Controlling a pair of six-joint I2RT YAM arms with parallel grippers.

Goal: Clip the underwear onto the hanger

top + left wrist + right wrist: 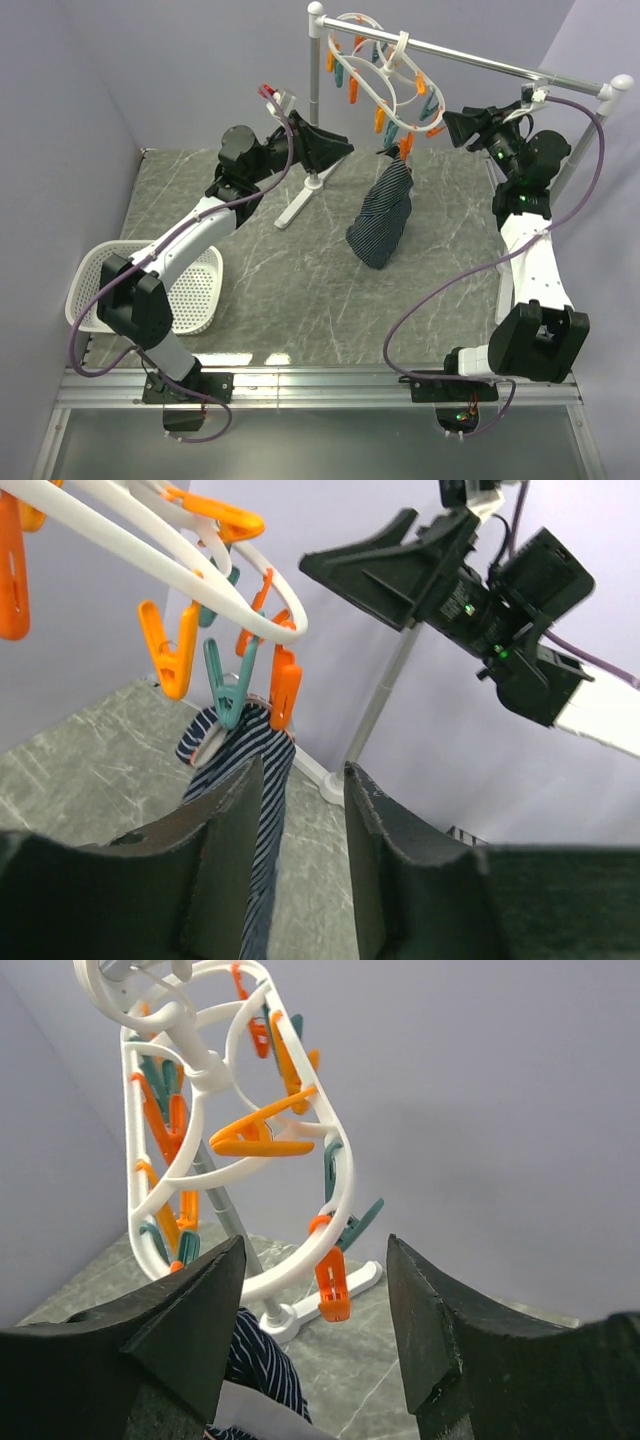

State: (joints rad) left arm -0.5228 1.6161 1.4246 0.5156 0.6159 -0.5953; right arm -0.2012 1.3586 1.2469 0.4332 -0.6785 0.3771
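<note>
Top cam looks down from behind; both wrist cams close, angled up at hanger (205, 1072).

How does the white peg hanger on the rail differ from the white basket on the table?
The hanger hangs from the rail at the back; the basket sits on the table, near left. The hanger is open oval rings carrying orange and teal pegs; the basket has perforated walls, no pegs. The striped underwear dangles from the hanger, not the basket. Both are white.

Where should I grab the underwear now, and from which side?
Likely the upper edge of the underwear, near the orange peg it hangs from. It drapes as a narrow vertical fold, so bring the left tool in level from the left, straddling that fold.
</note>
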